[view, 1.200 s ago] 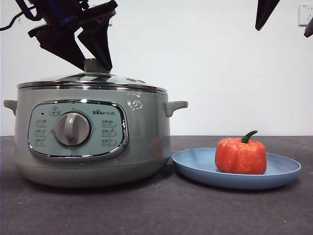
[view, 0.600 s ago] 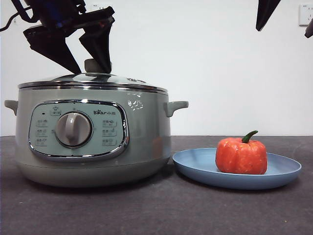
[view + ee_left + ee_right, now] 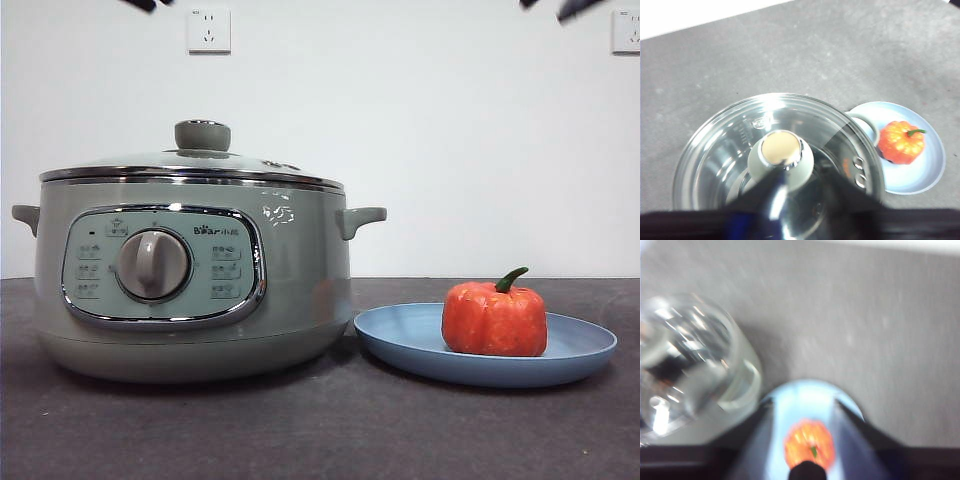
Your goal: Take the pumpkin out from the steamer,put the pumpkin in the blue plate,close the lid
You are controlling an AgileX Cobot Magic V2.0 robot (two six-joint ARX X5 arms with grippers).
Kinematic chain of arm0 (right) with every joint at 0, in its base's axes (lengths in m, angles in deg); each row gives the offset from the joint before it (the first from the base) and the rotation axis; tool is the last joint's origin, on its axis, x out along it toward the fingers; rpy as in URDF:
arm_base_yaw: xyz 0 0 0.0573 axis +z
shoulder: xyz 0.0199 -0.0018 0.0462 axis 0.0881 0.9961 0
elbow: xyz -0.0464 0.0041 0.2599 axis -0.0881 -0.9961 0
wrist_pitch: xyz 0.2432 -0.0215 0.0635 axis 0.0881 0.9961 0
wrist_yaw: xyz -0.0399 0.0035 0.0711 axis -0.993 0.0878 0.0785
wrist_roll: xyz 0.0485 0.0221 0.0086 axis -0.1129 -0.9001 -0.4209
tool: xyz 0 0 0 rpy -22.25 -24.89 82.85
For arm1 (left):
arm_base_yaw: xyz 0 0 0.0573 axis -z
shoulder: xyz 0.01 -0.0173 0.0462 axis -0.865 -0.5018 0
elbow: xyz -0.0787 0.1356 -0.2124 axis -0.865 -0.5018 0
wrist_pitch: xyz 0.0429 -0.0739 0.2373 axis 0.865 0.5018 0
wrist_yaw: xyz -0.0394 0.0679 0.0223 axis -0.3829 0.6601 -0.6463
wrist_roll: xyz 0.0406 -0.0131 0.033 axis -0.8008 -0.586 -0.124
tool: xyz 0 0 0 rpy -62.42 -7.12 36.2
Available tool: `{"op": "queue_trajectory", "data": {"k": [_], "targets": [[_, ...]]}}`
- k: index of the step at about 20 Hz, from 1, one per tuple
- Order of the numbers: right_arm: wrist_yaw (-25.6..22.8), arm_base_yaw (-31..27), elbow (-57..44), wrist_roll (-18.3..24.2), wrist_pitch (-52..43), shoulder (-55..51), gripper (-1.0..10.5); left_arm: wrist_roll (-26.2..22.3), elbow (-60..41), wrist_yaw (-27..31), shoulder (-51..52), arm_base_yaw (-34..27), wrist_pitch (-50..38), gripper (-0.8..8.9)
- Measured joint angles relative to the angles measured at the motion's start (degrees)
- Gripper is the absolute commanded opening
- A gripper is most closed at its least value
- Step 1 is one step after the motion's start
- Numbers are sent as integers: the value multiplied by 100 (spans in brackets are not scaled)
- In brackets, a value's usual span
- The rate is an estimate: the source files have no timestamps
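Note:
The sage-green steamer [image 3: 300,260] stands at the left with its glass lid [image 3: 190,165] seated on the rim and the knob [image 3: 202,135] free. To its right the orange pumpkin [image 3: 494,318] sits upright in the blue plate [image 3: 400,335]. My left gripper [image 3: 810,152] hangs open well above the lid's knob [image 3: 781,159], touching nothing. In its wrist view the pumpkin [image 3: 900,142] lies in the plate [image 3: 930,165]. High over the plate [image 3: 805,395], my right gripper [image 3: 802,402] is open and empty, with the pumpkin [image 3: 807,442] showing between its jaws. In the front view both arms show only as black tips at the top corners.
The steamer's right handle [image 3: 360,218] reaches toward the plate, leaving a narrow gap. Dark grey table [image 3: 320,430] runs in front of both. Behind is a white wall with sockets at the top left [image 3: 208,30] and top right [image 3: 626,30].
The left gripper, which stood open around the lid's knob, has risen almost out of the front view. The right arm's tip has also moved up. Lid, steamer and pumpkin stay put.

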Motion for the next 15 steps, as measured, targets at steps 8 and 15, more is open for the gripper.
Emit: {"op": "queue_trajectory", "data": {"k": [8,15], "targets": [[-20,380,-1982,-114,-1456,-2267,-16,-105,-1646,907,1475,632,-861,-9],[-39,415,-2267,-404,-1497,-2643,1,-101,-2369,909,2190,780,-935,-3]]}}
